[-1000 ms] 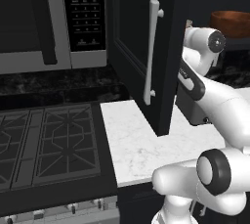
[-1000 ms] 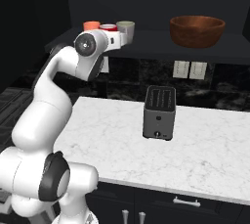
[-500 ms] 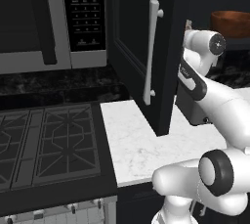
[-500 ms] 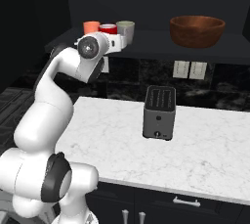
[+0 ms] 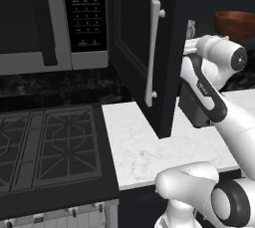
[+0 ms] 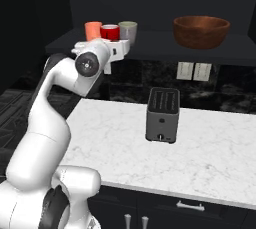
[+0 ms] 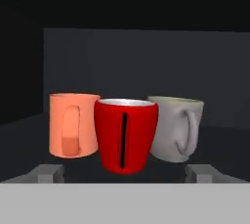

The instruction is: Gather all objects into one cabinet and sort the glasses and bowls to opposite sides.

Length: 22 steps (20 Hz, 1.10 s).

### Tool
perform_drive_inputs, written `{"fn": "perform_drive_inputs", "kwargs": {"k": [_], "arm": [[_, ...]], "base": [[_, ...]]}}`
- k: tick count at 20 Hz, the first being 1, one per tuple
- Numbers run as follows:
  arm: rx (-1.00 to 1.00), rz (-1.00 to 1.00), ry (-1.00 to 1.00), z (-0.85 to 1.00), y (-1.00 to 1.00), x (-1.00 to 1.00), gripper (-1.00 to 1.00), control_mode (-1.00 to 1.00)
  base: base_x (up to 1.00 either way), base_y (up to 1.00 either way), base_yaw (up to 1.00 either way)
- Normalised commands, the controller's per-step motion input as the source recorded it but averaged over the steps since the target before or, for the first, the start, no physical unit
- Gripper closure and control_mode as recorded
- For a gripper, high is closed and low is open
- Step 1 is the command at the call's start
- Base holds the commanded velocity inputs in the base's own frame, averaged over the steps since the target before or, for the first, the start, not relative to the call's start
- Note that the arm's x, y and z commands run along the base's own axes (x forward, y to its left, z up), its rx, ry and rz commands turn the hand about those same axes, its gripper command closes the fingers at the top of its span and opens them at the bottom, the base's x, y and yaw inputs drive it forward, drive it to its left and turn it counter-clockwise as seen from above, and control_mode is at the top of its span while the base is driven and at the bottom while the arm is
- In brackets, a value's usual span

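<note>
Three cups stand close together on the left of the cabinet shelf (image 6: 150, 43): an orange one (image 7: 73, 125), a red one (image 7: 126, 135) in the middle and slightly forward, and a grey-white mug (image 7: 176, 127). From the right base they show as orange (image 6: 93, 30), red (image 6: 110, 32) and grey-white (image 6: 128, 30). My gripper (image 7: 126, 173) is open just in front of the red cup, and its fingertips (image 7: 46, 171) stand wide of the cup without touching it. The wide brown bowl (image 6: 201, 31) sits on the right of the same shelf.
The black cabinet door (image 5: 144, 48) with its pale bar handle (image 5: 153, 53) hangs open to the left of my arm. A dark grey toaster (image 6: 162, 114) stands on the white marble counter (image 6: 200, 158) below the shelf. A stove (image 5: 45, 147) and a microwave (image 5: 50, 18) lie further left.
The jaws are wide open in front of the red cup, which stays standing on the shelf between the other two. The hand has drawn back slightly.
</note>
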Motion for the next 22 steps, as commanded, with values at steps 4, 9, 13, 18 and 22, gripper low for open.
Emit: {"fn": "perform_drive_inputs", "kwargs": {"k": [4,9,13,18,22], "arm": [[0.0,0.0,-0.24,0.08,-0.37,-1.0,-1.0,-1.0],[-0.01,0.0,-0.03,-0.48,-0.3,-1.0,-1.0,-1.0],[-0.11,0.0,0.03,-0.99,-0.13,-1.0,-1.0,-1.0],[-0.16,0.0,0.23,-1.0,-0.02,-1.0,-1.0,-1.0],[-0.17,0.0,0.31,-0.98,0.0,-1.0,-1.0,-1.0]], "base": [[0.0,0.0,0.0],[0.0,0.0,0.0],[0.0,0.0,0.0],[0.0,0.0,0.0],[0.0,0.0,0.0]]}}
